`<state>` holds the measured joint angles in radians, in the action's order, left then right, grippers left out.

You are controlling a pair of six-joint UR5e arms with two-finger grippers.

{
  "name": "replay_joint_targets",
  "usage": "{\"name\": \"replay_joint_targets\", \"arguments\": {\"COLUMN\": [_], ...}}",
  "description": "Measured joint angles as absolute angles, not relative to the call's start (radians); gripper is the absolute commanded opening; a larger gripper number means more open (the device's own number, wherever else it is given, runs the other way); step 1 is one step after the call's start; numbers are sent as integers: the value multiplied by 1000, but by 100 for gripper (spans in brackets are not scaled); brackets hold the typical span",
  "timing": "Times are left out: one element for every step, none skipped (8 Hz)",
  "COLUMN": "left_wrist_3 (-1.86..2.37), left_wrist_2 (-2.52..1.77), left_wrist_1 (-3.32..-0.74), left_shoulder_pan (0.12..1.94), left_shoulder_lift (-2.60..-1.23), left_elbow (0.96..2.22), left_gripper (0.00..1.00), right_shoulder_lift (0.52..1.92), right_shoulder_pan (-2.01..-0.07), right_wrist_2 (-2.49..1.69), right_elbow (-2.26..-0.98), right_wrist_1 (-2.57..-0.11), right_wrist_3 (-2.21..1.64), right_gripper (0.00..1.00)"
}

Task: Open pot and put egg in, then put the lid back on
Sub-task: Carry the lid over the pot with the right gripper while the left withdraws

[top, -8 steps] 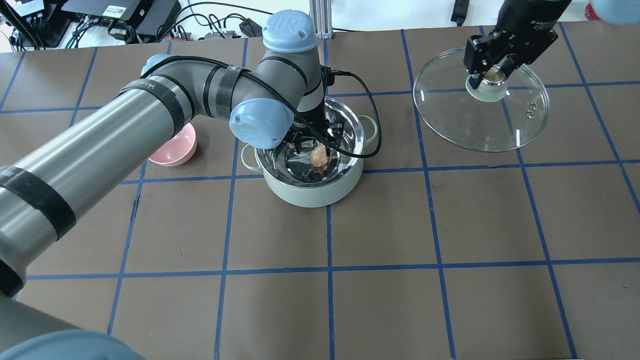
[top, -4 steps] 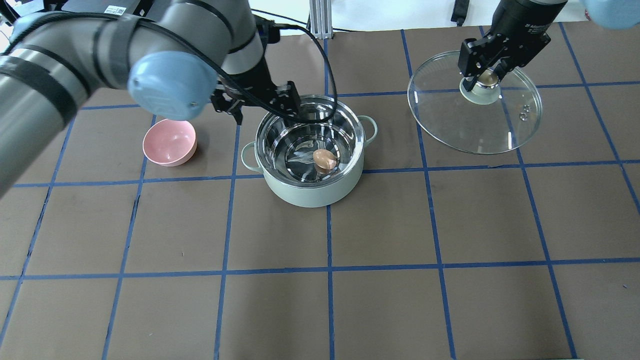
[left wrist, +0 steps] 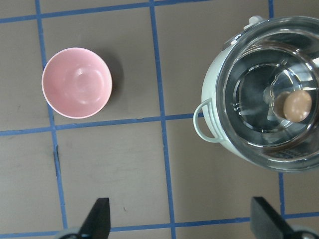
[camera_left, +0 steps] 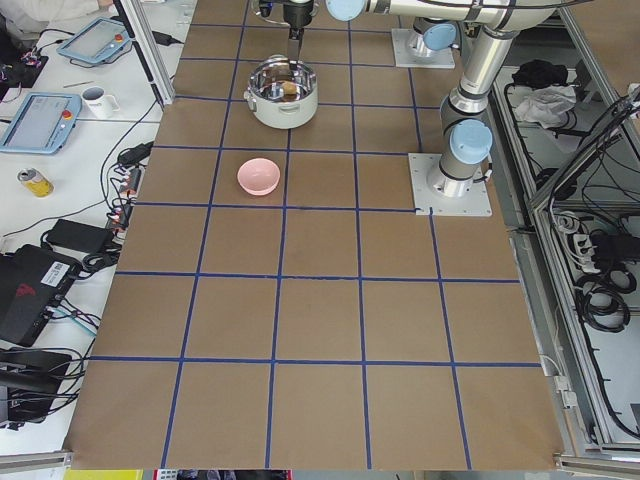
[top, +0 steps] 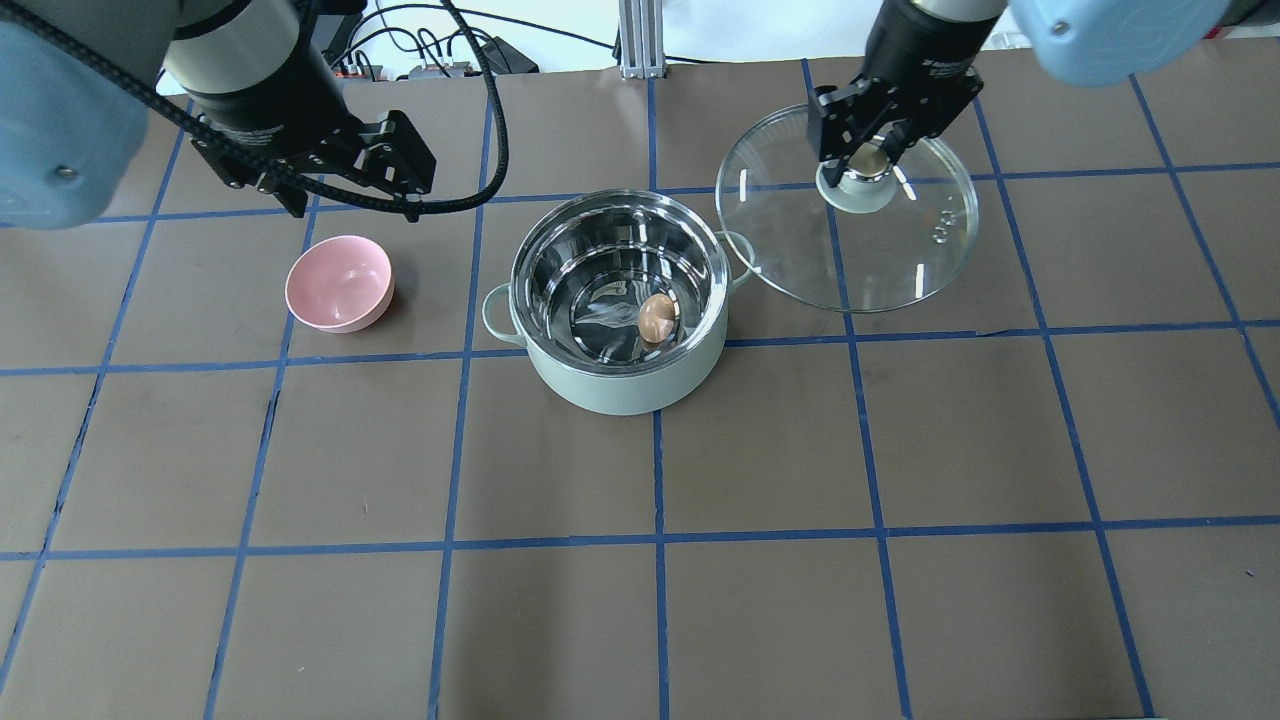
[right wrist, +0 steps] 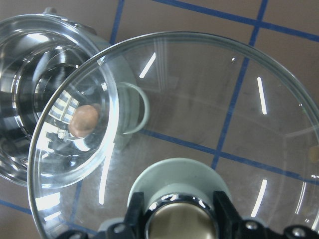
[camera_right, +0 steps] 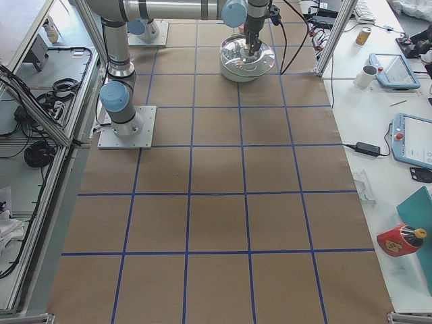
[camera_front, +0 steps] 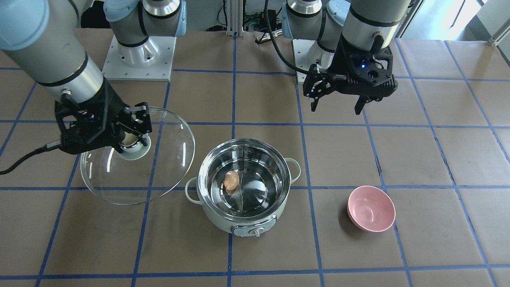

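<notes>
The mint-green pot point(top: 620, 392) stands open at mid-table, and the tan egg point(top: 655, 318) lies on its steel bottom. The egg also shows in the front view point(camera_front: 232, 180) and the left wrist view point(left wrist: 297, 105). My right gripper point(top: 868, 160) is shut on the knob of the glass lid point(top: 880, 255). It holds the lid tilted above the table, just right of the pot, with the lid's edge over the pot's right handle. My left gripper point(top: 350, 205) is open and empty, raised behind and to the left of the pot.
A pink bowl point(top: 340, 283) sits left of the pot, below the left gripper. Cables and boxes lie along the table's back edge. Brown mat with blue tape lines covers the table point(top: 760, 600).
My left gripper let go of the egg, rose out of the pot and moved left and back. My right gripper carried the lid leftward, close to the pot.
</notes>
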<state>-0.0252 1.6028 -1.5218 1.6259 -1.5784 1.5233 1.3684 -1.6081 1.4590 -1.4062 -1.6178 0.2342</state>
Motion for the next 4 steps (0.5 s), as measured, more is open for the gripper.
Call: {"name": "replay_joint_targets", "arguments": {"left_wrist_3": [-34,-38,-45,-54], "left_wrist_2": [1630,1646,1667,1678], "left_wrist_1": [-1544,-1556,-1566,-1572], "left_shoulder_pan": [1617,1611,1606,1602], "left_shoulder_lift": [-1554,-1544,-1539,-1536], "left_elbow": [1521,1519,1517,1516], "left_gripper": [100,100,100,100], "right_shoulder_lift": [1341,1313,1286,1261], "right_shoulder_pan": [-1671,-1722,-1766,-1808], "right_wrist_2": [1462,1462,1461,1463], "right_elbow": [-1398,-1384,-1371,-1359], "right_wrist_1": [-1650,-1669,-1679,-1694], "right_wrist_3": [187,160,140,113], "right_gripper": [0,0,0,0]}}
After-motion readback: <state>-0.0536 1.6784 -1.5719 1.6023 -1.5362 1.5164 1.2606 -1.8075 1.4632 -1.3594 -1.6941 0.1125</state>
